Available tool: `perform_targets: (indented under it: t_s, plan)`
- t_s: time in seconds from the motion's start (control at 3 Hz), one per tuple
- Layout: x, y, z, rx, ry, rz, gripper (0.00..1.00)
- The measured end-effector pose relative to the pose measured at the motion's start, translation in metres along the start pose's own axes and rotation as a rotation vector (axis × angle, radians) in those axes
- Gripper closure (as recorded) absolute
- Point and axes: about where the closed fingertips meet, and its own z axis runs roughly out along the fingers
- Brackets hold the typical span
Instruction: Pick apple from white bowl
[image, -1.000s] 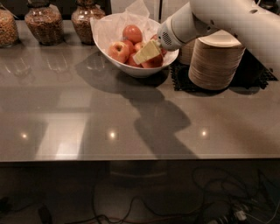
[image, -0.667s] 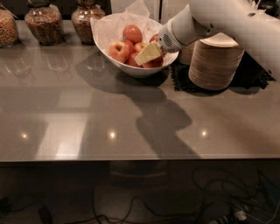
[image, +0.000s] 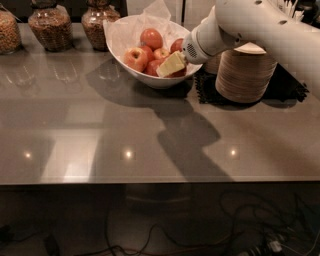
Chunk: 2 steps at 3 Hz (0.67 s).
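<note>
The white bowl stands at the back middle of the grey table, lined with crinkled white paper. Several red-yellow apples lie in it; one sits on top at the back and another at the left front. My gripper reaches in over the bowl's right rim on the white arm. Its cream tip lies among the apples at the right front of the pile and hides part of them.
A tall stack of cream disposable bowls stands on a black mat right of the bowl, under my arm. Three glass jars of dry food line the back left. The table's front edge runs across the lower half.
My gripper has sunk slightly lower among the apples at the bowl's right side. The bowl and apples have not visibly moved.
</note>
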Motion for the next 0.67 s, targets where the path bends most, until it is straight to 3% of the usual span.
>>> perform_targets:
  t_s: [0.33,0.67]
  plan:
    - [0.0027,-0.0004,0.0022,0.000,0.005,0.008,0.32]
    - [0.0039,-0.0002,0.0034,-0.001,0.008,0.011,0.51]
